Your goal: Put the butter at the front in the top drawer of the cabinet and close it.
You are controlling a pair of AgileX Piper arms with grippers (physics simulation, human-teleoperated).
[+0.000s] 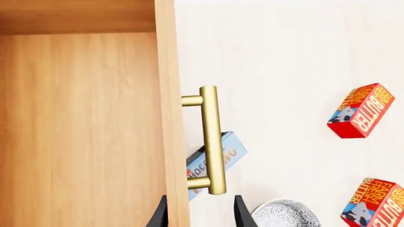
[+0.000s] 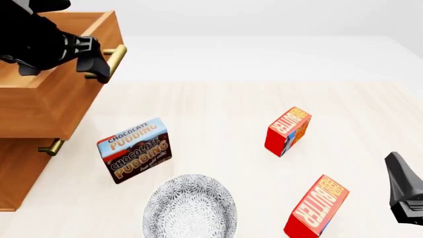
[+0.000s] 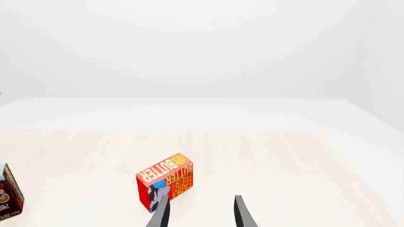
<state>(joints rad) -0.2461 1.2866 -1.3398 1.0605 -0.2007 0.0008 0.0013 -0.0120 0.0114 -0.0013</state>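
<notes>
The table (image 2: 218, 99), pale wood-grain, carries everything noted here. The cabinet (image 2: 20, 168) stands at the far left of the front view, and its top drawer (image 2: 46, 101) is pulled out, its inside bare wood in the left wrist view. The left gripper (image 2: 92, 62) sits at the drawer's front edge by the brass handle (image 2: 116, 58); its fingers stand apart, one over the drawer front and one just outside the handle bar, gripping nothing. A patterned grey-white plate (image 2: 190, 208) lies near the front edge of the table. The chocolate pudding box (image 2: 135, 149) stands upright just behind and to the left of the plate, apart from it. Two identical cartons stand on the right half of the table: the butter (image 2: 317, 208) at the front, tilted, right of the plate, and the second butter carton (image 2: 288, 130) farther back (well apart from the first). The right gripper (image 2: 404, 191) shows at the right edge, near the front butter but not touching it; its fingers are parted and empty.
</notes>
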